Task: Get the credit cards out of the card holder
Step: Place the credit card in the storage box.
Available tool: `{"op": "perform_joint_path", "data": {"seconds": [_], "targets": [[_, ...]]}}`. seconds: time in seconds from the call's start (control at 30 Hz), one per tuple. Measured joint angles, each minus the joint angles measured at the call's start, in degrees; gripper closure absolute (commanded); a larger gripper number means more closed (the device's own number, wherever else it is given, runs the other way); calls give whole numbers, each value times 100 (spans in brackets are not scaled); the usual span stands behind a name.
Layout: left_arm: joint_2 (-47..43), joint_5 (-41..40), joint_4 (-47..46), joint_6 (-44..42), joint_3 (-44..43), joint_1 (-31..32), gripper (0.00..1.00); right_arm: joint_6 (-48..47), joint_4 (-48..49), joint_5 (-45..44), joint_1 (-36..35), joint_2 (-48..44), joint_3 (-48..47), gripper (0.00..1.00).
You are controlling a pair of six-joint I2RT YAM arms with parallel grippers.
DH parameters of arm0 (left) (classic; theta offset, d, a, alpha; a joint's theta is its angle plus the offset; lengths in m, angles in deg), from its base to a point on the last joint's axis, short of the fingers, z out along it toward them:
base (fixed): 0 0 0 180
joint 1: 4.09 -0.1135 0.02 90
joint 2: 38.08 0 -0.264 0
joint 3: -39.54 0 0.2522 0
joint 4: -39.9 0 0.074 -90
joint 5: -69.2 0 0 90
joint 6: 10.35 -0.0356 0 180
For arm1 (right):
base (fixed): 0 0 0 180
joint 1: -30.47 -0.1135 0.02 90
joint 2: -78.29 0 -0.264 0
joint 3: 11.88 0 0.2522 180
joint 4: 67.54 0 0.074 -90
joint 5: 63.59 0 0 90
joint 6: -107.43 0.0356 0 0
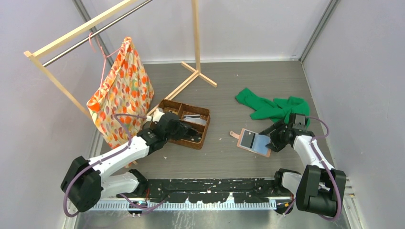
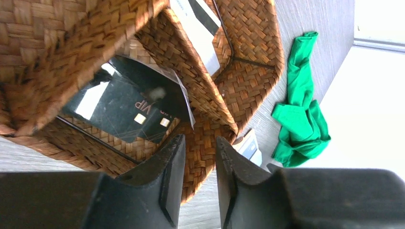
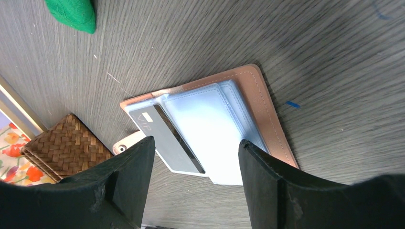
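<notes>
Right claw (image 3: 195, 145) hangs wide and empty over the open card holder (image 3: 265, 107); I reckon pinching its grey card (image 3: 153, 126) out comes next.

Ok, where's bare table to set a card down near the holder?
Bare tabletop lies between the woven basket and the card holder, and in the near strip below both. The far right, beyond the green cloth, is bare too. It is crowded at the left around the patterned bag and rack foot.

Grey table (image 1: 224, 90) bears basket (image 1: 201, 137), open card holder (image 1: 253, 142), green cloth (image 1: 271, 108)
</notes>
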Motion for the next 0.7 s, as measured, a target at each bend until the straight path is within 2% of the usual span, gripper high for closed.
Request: {"op": "perform_joint_path", "data": {"seconds": [0.1,0.43,0.7], "targets": [[50,83,-103,-42,-4,87,57,-4,0,2,0,0,0,30],[-199,-144,114,-472,-542,664,57,-13,-44,-2,0,0,-22,30],[-24,-319,168,-1694,-1617,931,57,-138,-466,-70,0,-205,-400,20]]}}
